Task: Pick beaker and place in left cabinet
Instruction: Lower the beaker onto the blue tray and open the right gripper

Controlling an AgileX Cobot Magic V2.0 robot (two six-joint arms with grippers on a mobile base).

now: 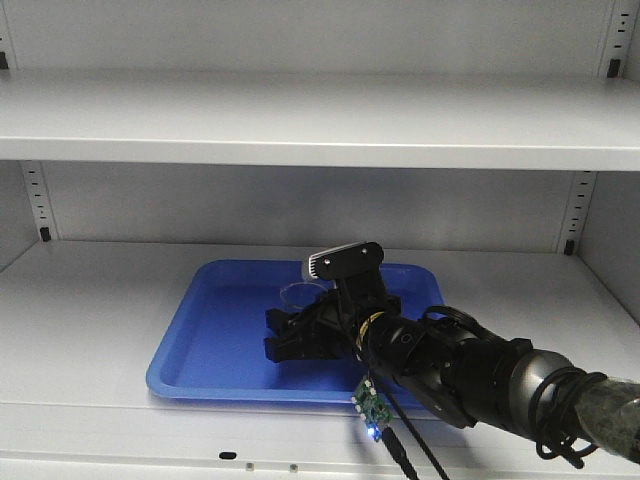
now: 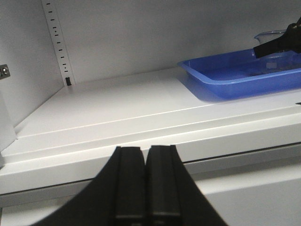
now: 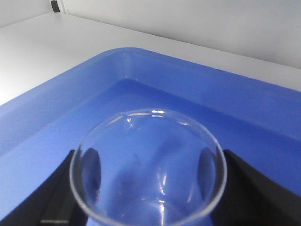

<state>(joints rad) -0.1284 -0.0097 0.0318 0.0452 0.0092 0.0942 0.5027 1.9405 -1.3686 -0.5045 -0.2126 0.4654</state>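
I have the right gripper reaching in from the lower right of the front view, its black fingers on either side of the beaker and apparently clamped on the glass. The beaker sits upright over the blue tray on the lower shelf of the left cabinet, centre of frame. I can't tell from any view whether its base is touching the tray floor or just above it.

Risks as I judge them:
- If I release while it's still off the tray floor, it drops and could tip or crack; thin glass, hard plastic.
- The fingers may drag the rim when I pull back, toppling it.
- Glass is slick, so a loose hold could let it slide.
- The wrist camera housing sits high; lifting out carelessly could hit the upper shelf.

Left gripper is at the bottom of its wrist view, jaws pressed together with nothing between them, at the shelf's front edge, well apart from the tray.
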